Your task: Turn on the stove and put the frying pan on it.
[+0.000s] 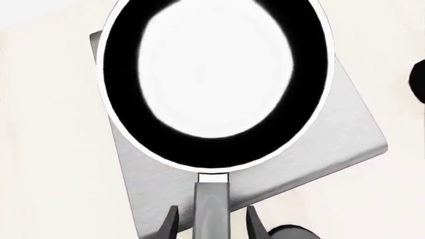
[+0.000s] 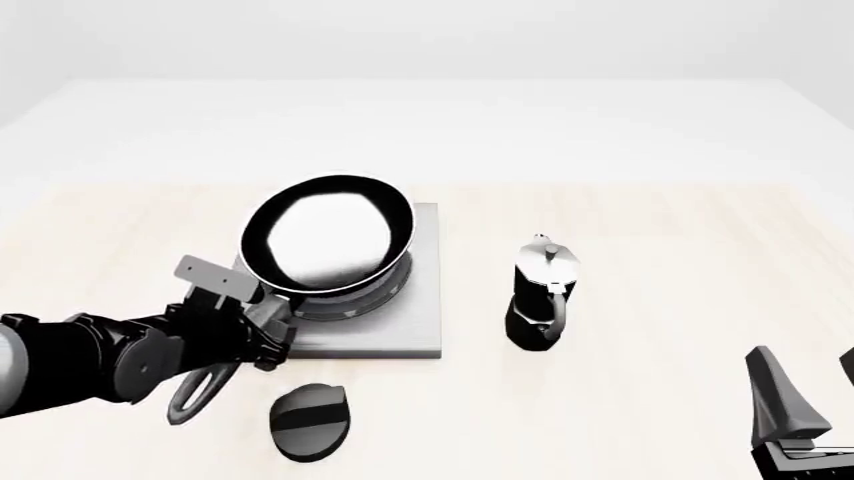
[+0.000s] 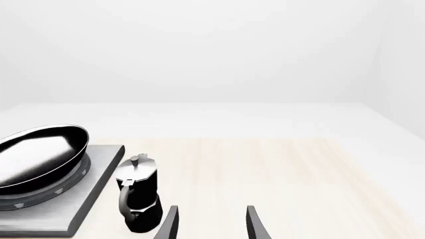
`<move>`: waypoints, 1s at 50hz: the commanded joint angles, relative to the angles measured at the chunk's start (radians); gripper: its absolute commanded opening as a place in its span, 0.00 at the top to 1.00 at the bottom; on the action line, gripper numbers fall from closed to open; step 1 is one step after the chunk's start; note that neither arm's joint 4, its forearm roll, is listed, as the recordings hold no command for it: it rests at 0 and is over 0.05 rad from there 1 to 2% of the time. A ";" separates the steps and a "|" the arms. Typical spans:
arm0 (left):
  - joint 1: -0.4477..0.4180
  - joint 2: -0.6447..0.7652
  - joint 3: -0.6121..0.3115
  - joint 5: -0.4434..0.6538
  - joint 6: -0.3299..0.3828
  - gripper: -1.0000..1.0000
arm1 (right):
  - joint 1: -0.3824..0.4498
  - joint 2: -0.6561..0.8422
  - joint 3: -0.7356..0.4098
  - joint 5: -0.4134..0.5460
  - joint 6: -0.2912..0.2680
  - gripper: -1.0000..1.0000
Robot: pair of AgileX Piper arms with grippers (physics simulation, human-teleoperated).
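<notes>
Frying pan: sitting over the burner rings of the stove, a little toward the stove's left and far part in the front view; its glossy inside is reflecting white, and the thin silver rim is showing all round.
Pan handle: running back from the pan toward the left arm, passing between the left tool's two fingers; its loop end is hanging out beyond the arm over the desk.
Stove: lying flat on the desk as a square grey slab, with the silver burner rings peeking out under the pan.
Knob: a black oval piece resting on the desk just in front of the stove, apart from it.
Left tool: sitting around the pan handle with its fingers close on either side; whether they are pressing the handle, I cannot tell.
Right tool: standing wide and holding nothing, hovering at the near right of the desk, well apart from the stove.
Moka pot: standing upright on the desk just right of the stove, between stove and right tool.
Desk: pale wood grain.
Writing: no brand or label is readable on any item.
</notes>
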 commanded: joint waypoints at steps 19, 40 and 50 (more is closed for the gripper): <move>0.006 -0.165 -0.008 0.100 0.003 0.00 | 0.000 0.000 0.000 0.000 0.000 0.00; -0.002 -0.384 0.021 0.162 -0.045 0.00 | 0.000 0.000 0.000 0.000 0.000 0.00; 0.007 -0.667 0.107 0.170 -0.071 0.00 | 0.000 0.000 0.000 0.000 0.000 0.00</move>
